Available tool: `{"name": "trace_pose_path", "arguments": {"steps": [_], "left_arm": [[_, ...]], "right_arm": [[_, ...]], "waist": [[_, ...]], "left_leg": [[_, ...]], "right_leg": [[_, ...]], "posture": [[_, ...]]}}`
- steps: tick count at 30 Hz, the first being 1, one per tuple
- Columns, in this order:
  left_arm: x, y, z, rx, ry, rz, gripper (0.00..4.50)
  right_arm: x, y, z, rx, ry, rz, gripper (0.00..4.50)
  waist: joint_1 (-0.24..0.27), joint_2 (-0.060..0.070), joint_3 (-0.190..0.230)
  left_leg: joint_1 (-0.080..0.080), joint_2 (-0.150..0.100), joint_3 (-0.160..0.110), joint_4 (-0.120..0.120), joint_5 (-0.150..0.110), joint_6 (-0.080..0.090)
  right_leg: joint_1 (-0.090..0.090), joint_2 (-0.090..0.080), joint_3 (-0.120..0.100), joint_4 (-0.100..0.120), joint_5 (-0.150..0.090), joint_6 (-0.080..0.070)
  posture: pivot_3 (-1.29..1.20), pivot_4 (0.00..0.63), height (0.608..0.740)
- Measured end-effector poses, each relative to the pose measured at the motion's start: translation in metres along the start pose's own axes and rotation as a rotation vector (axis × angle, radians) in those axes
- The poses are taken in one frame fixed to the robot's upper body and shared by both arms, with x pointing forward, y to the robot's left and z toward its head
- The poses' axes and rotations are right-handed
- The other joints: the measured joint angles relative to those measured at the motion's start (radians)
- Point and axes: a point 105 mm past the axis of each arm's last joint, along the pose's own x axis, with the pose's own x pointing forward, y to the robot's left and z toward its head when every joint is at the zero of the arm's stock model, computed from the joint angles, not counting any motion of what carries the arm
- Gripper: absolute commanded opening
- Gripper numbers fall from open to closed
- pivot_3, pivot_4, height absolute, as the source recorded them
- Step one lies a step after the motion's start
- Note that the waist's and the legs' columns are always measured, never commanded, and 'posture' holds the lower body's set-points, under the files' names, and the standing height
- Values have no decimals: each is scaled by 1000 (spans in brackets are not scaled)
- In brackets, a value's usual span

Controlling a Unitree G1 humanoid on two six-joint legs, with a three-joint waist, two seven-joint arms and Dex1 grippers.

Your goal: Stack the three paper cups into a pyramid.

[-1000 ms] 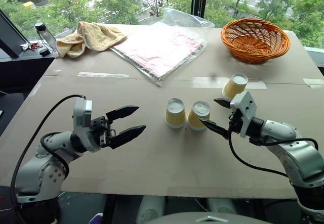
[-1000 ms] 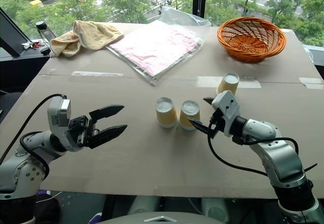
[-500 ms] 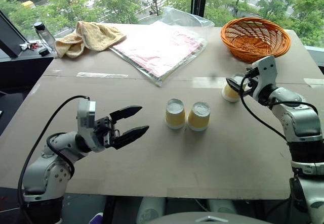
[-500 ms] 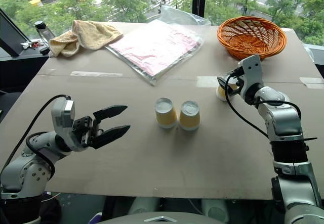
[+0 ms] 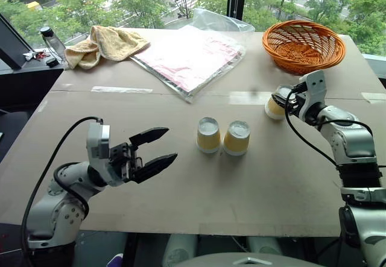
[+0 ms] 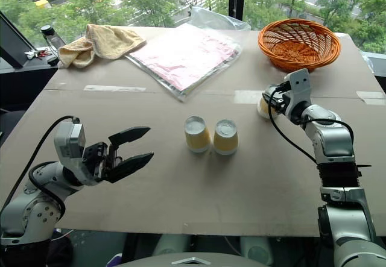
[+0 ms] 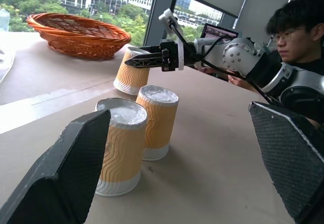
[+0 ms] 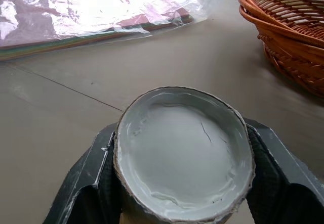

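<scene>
Two paper cups [image 5: 208,134] [image 5: 236,137] stand upside down, side by side, at the table's middle. The third paper cup [image 5: 274,107] stands upside down farther back on the right. My right gripper [image 5: 281,102] is shut on the third cup, its black fingers [image 8: 96,183] pressed against both sides below the white base [image 8: 185,150]. My left gripper [image 5: 158,147] hovers open and empty, left of the pair and apart from it. In the left wrist view the pair [image 7: 121,150] sits between the open fingers [image 7: 66,178], with the right gripper [image 7: 142,59] behind on the third cup [image 7: 132,75].
An orange basket [image 5: 303,44] stands at the back right, close behind the right gripper. A plastic bag of pink sheets [image 5: 190,53], a yellow towel [image 5: 105,43] and a bottle [image 5: 53,41] lie at the back. A person [image 7: 293,32] sits beyond the table's right side.
My right arm swung from beside the pair back and right to the third cup, and its fingers closed around it. The left arm kept still.
</scene>
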Motion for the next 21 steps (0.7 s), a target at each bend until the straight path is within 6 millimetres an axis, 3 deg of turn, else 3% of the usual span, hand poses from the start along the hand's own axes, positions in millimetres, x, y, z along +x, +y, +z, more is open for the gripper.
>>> {"name": "trace_pose_path", "arguments": {"steps": [2,3,4,5,10,16,21], "left_arm": [[-6,5,-1,1,-7,32,4500],[-12,9,-2,9,-9,64,4500],[-13,10,-3,11,-8,72,4500],[-18,13,-3,20,-42,89,4500],[-42,10,-10,-33,-87,78,4500],[-53,8,-9,-49,-83,67,4500],[-56,6,-12,-62,-79,74,4500]], "right_arm": [[-6,24,27,-11,-70,121,2285],[-12,47,48,-28,-120,230,2285],[-13,54,54,-33,-135,259,2285],[-19,73,65,-61,-152,346,2285],[-26,133,67,-97,-91,584,2285],[-24,153,55,-141,-5,648,2285],[-21,154,48,-166,27,635,2285]], "waist": [[-4,0,0],[-8,0,0],[-9,0,0],[-10,0,0],[-16,-1,0],[-12,-2,0],[-14,-2,0]], "left_leg": [[0,0,0,0,0,0],[0,0,-1,-1,0,0],[0,1,-1,-1,0,0],[0,0,-1,-1,0,0],[0,0,-2,0,0,0],[0,0,-3,0,0,0],[0,0,-3,0,0,0]], "right_leg": [[0,0,0,0,0,0],[0,0,-1,0,0,0],[0,0,-1,0,0,0],[0,0,-1,0,0,0],[0,0,-2,0,-1,-2],[0,-1,-2,0,-2,-3],[0,-1,-2,-1,-1,-1]], "posture": [[0,150,740],[0,150,740],[0,150,740],[0,150,740],[0,150,740],[0,150,740],[0,150,740]]}}
